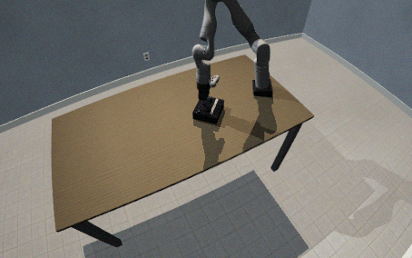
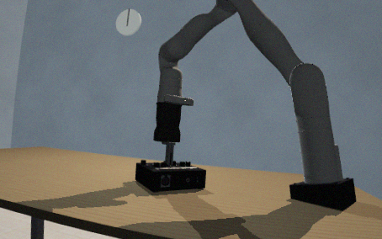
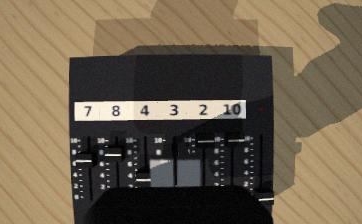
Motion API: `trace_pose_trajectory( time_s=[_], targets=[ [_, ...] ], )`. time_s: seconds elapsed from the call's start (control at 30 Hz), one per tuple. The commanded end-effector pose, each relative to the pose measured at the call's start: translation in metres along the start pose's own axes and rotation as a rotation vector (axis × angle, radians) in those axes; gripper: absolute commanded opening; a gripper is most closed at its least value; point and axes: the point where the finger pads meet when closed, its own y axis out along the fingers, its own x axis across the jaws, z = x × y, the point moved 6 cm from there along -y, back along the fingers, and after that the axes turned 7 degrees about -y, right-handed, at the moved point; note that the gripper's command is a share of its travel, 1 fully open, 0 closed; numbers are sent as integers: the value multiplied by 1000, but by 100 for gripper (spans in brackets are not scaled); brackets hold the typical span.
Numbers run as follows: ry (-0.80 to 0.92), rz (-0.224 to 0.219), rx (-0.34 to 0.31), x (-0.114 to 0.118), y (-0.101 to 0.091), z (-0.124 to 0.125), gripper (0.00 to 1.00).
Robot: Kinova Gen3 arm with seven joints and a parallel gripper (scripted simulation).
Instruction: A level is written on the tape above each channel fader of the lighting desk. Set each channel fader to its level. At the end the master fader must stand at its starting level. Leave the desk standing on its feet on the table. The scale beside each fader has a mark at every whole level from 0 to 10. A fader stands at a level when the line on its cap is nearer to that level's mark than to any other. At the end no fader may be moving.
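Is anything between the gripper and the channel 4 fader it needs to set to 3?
Nothing visible. The shut gripper stands directly over that slot on the lighting desk; its fingers leave the fader cap in view, but contact cannot be confirmed.

A small black box-shaped lighting desk point(image 3: 102, 85) sat flat on the wooden table. A pale strip of tape point(image 3: 132, 110) across it read 7, 8, 4, 3, 2, 10. Its first cap point(image 3: 83, 160) stood near 7, the second point(image 3: 113, 154) near 8, the third point(image 3: 143, 179) low, the fifth point(image 3: 205, 141) and sixth point(image 3: 235, 140) at the top. The seventh cap point(image 3: 265, 199), the rightmost, sat lowest.
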Motion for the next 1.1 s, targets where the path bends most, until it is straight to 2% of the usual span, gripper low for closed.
trace_pose_trajectory(
  time_s=[0.0,0.53,0.87,1.07],
  targets=[
    [-2,-1,-2,1,-1,1,0],
    [-2,-1,-2,1,-7,3,0],
    [-2,-1,-2,1,-35,3,0],
    [-2,-1,-2,1,-41,3,0]
  ],
)
